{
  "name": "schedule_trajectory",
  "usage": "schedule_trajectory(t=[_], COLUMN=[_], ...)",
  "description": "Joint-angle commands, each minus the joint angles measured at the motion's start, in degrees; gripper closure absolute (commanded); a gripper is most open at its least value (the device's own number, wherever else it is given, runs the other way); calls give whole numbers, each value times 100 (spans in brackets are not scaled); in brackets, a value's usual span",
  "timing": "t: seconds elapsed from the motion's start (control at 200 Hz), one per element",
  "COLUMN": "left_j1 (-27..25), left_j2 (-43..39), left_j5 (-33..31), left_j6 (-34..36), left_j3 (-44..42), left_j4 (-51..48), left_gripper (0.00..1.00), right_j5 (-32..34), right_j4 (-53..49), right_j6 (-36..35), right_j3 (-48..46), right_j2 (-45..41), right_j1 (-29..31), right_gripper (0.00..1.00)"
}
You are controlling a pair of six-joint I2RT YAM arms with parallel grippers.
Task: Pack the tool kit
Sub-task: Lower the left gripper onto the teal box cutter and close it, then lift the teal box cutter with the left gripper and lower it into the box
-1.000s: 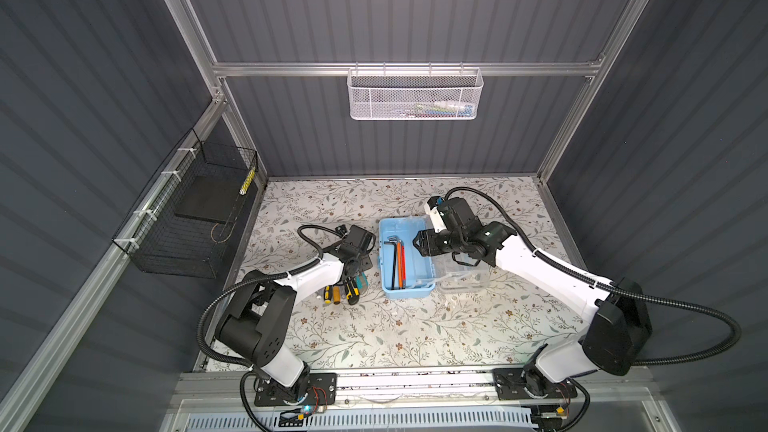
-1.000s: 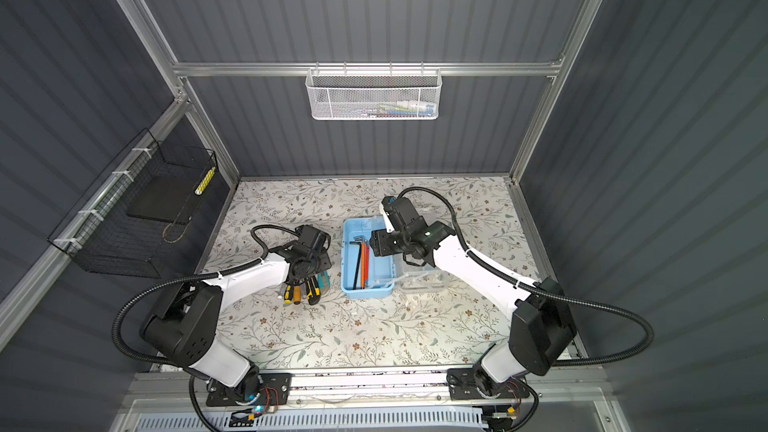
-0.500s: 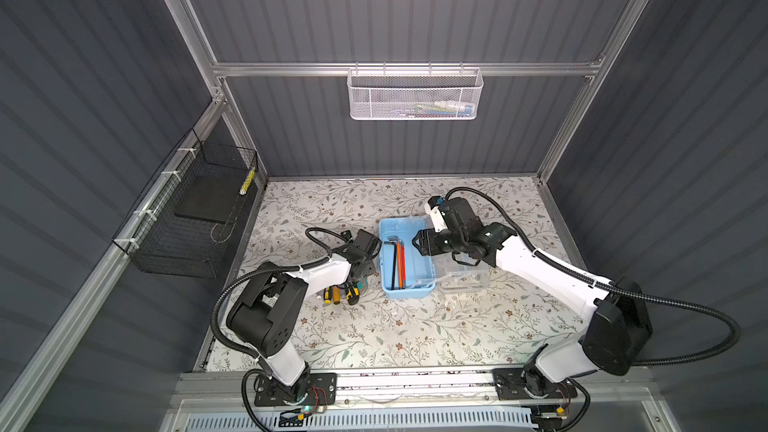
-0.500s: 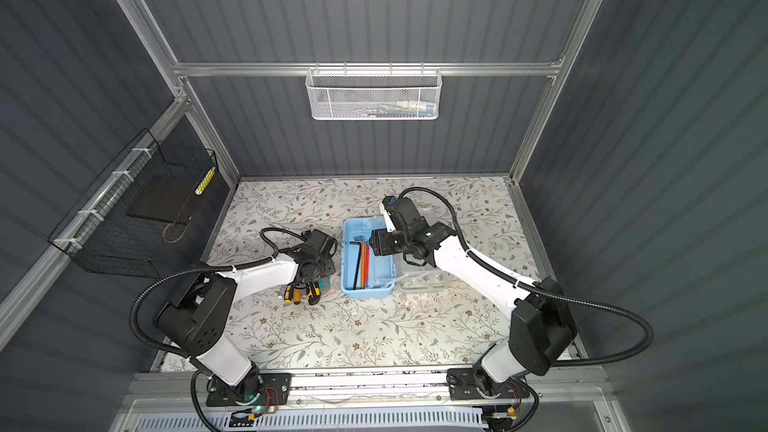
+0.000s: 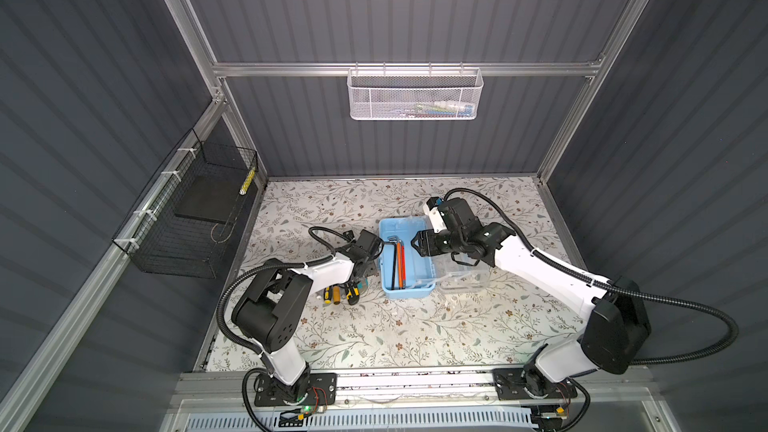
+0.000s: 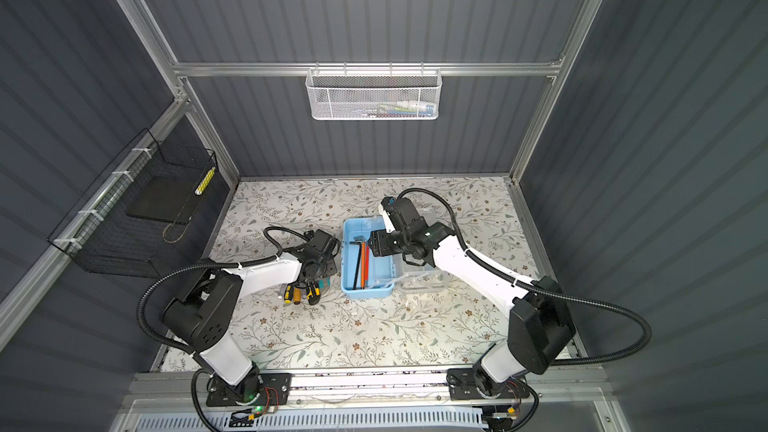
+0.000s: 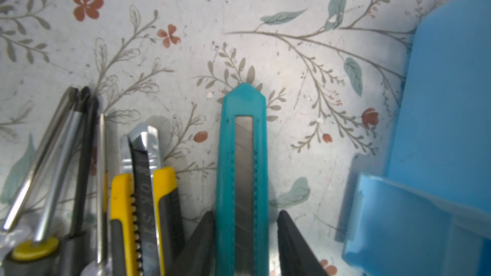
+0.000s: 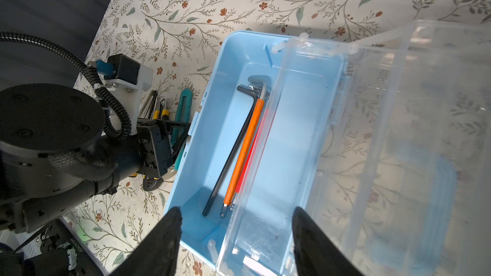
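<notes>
Left gripper (image 7: pixel 245 212) has narrowed about the teal utility knife (image 7: pixel 243 155), not yet pinching; a pickup seems imminent. Right gripper (image 8: pixel 237 208): wide, empty.

Light-blue box (image 5: pixel 407 293), clear lid (image 5: pixel 463 280) swung open, hex keys (image 5: pixel 398 259) inside, under right gripper (image 8: pixel 236 211). Teal utility knife (image 7: pixel 241 155) flat, straddled by left gripper (image 7: pixel 245 212).

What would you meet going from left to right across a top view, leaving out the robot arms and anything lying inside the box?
black wire basket → screwdrivers → light-blue box → clear lid
</notes>
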Motion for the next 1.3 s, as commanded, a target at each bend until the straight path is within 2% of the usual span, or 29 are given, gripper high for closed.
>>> schedule_trajectory(t=[0.0, 0.315, 0.655, 1.136, 1.296], left_j1=[-28, -28, -27, -28, -28], left_j2=[71, 157, -64, -1201, -1715], left_j5=[24, 40, -13, -219, 77], left_j6=[138, 226, 418, 674, 639], left_j3=[14, -28, 102, 408, 649], left_j4=[11, 33, -107, -787, -823], left_gripper=[65, 64, 72, 79, 80], right_j5=[-26, -26, 25, -149, -82], right_j4=[-27, -59, -95, -25, 23], right_j6=[13, 57, 13, 66, 91], right_j3=[80, 159, 239, 289, 208], right_j2=[92, 181, 155, 100, -177], right_j1=[-21, -18, -40, -191, -315], right_gripper=[33, 33, 33, 33, 33])
